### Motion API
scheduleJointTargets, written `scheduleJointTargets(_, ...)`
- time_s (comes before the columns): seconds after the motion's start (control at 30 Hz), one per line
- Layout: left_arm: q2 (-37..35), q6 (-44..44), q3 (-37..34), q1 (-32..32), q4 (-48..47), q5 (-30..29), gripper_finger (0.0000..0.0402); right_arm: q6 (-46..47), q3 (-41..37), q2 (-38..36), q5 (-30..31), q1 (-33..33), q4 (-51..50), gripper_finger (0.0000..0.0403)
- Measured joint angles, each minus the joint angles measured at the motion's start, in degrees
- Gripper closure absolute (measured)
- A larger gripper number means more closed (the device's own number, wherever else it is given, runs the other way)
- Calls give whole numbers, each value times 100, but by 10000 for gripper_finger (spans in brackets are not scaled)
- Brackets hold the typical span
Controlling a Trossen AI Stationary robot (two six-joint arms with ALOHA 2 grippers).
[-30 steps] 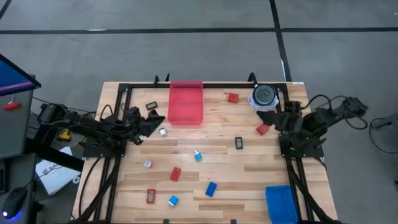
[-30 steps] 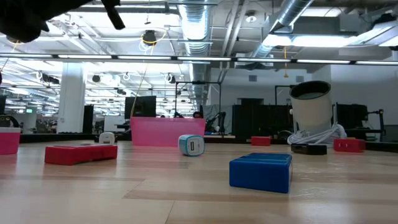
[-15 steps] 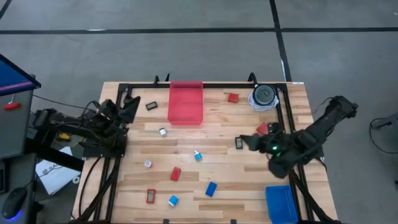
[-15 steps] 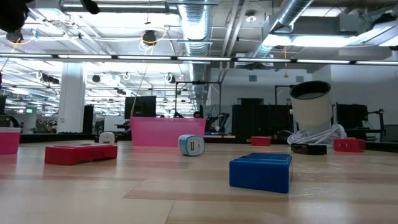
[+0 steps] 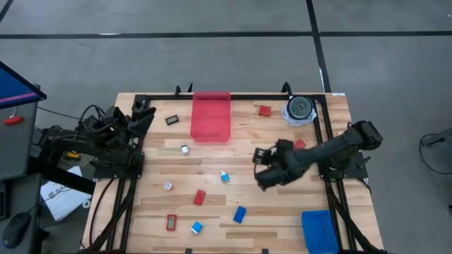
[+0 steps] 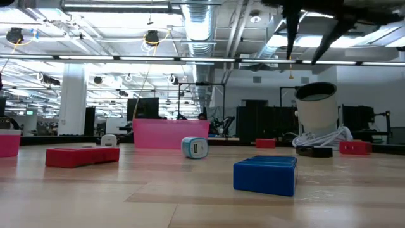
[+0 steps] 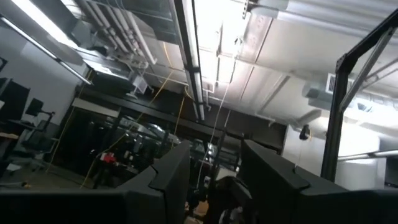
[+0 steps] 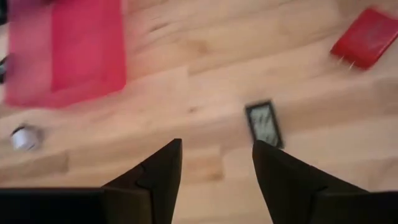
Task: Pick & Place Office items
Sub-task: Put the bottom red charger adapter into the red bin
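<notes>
Small office items lie scattered on the wooden table (image 5: pixel 233 144): a black rectangle (image 8: pixel 264 123), a red block (image 8: pixel 367 45), a white cube (image 5: pixel 184 149), a blue-white cube (image 5: pixel 224 176), a blue block (image 5: pixel 239 214) and others. My right gripper (image 5: pixel 260 169) hangs open over the table's middle, tilted down. Its fingers stand just short of the black rectangle, which the arm hides in the high view. In the low view the right gripper (image 6: pixel 310 38) is high above the tabletop. My left gripper (image 5: pixel 145 116) is open at the left edge and points up at the ceiling (image 7: pixel 214 174).
A red tray (image 5: pixel 211 116) lies at the far middle and a blue tray (image 5: pixel 319 229) at the near right corner. A round grey-and-white object (image 5: pixel 299 109) with a white cord stands at the far right. A black frame (image 5: pixel 134 162) runs along the table's sides.
My right gripper has swung from the right edge out over the table's middle, sinking and tipping from raised to pointing down. My left gripper has drawn back toward the left edge, risen and rolled, now pointing up. No item has moved.
</notes>
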Motion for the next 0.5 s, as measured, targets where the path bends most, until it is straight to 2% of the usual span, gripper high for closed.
scheduleJointTargets(0.17, 0, 0, 117, -2, -78, 0, 258, 54, -11, 418, -547, -602, -917, 214)
scheduleJointTargets(0.23, 0, 7, 145, -2, -87, 0, 258, 93, -149, 498, -692, -771, -988, 209)
scheduleJointTargets(0.33, 0, 13, 155, 0, -83, 0, 258, 101, -722, 361, -841, -844, -414, 195)
scheduleJointTargets(0.5, 7, 4, 155, -1, -82, 0, 258, 246, -2231, -440, -1011, -773, 1397, 165)
